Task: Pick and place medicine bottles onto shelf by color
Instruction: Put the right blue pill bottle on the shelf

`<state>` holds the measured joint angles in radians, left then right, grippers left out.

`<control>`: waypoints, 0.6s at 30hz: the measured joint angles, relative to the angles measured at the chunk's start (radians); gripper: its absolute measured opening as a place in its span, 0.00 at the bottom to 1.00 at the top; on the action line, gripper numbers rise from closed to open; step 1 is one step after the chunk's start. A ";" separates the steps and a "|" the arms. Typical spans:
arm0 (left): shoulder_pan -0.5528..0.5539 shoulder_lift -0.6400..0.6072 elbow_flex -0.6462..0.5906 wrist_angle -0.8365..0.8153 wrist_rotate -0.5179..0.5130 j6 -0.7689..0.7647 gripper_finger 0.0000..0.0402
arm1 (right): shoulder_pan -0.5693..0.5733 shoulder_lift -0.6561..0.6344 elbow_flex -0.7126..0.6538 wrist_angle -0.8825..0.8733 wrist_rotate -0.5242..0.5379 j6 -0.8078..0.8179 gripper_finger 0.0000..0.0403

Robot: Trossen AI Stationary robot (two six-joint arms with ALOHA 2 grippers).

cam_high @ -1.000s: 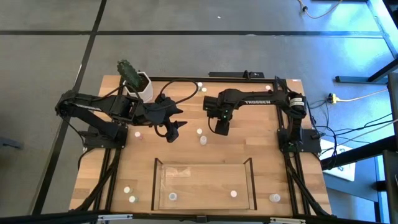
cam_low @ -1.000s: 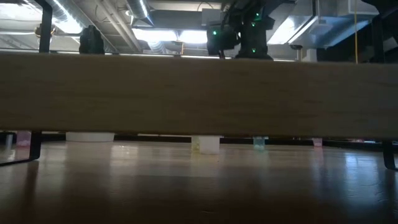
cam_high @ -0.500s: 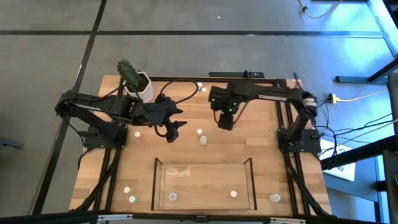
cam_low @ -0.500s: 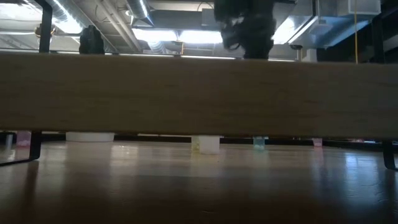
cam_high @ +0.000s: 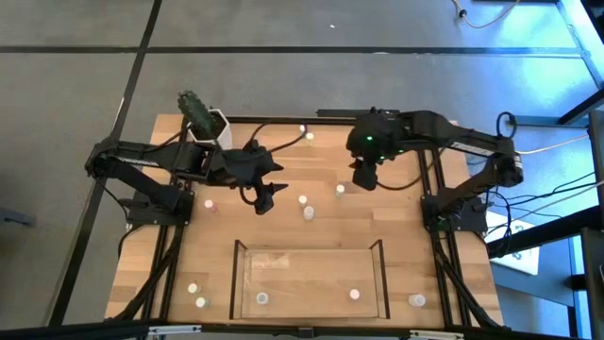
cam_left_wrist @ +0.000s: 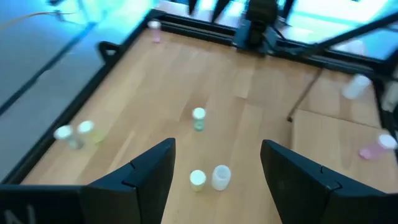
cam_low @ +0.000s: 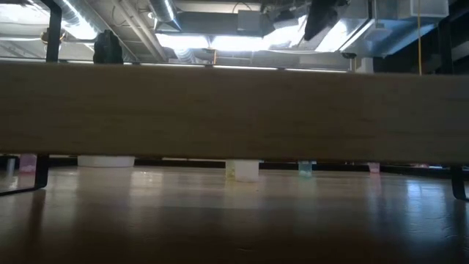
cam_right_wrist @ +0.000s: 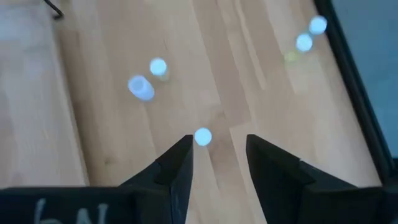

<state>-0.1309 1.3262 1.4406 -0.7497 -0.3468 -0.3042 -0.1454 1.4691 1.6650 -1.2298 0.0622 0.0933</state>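
two dark arms reach over a light-wood plank table [cam_high: 406,246] with a black metal frame [cam_high: 151,274] round it. left gripper [cam_high: 265,196] hangs over the table's middle-left, its two matte black wedge fingers [cam_left_wrist: 149,171] apart with nothing between them. right gripper [cam_high: 365,177] is up over the far right part of the table, its fingers [cam_right_wrist: 177,163] also apart and empty, with one round pale-capped bottle [cam_right_wrist: 203,137] on the wood just beyond the tips, apart from them.

medicine bottles [cam_high: 309,212] are tiny round things with pale caps, scattered. two sit close together near the table's middle, a third [cam_high: 341,190] just beside the right gripper on the bare planks. one pinkish bottle [cam_high: 209,202] lies near the left arm. a pair [cam_high: 307,133] sits by the far edge. two more [cam_high: 196,294] stand near the front left corner, one [cam_high: 417,300] near the front right.

shelf [cam_high: 382,283] is a wide shallow rectangle at the front middle, clear walls, thin dark edges, wood floor. two bottles are inside it, one [cam_high: 262,298] toward its left, one [cam_high: 355,295] toward its right, well apart.

white hexagonal pot [cam_high: 215,132] holding a green cactus sits at the far left corner. black cable [cam_high: 274,142] loops across the wood by the left arm.

low view is mostly a blurred wooden board [cam_low: 234,110], with a few small bottles [cam_low: 243,170] seen under it.
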 joint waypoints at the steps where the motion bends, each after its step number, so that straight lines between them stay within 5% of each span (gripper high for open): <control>1: 0.013 0.012 0.000 0.020 0.030 0.026 0.57 | 0.001 -0.012 0.000 0.003 0.000 -0.002 0.37; 10: 0.170 0.138 0.000 0.127 0.294 0.185 0.57 | 0.000 -0.073 -0.001 -0.002 -0.020 -0.072 0.37; 18: 0.238 0.226 -0.002 0.126 0.341 0.210 0.57 | 0.000 -0.073 -0.001 -0.004 -0.056 -0.080 0.37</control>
<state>0.1067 1.5521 1.4391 -0.6237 -0.0054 -0.0944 -0.1452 1.3957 1.6638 -1.2343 0.0057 0.0135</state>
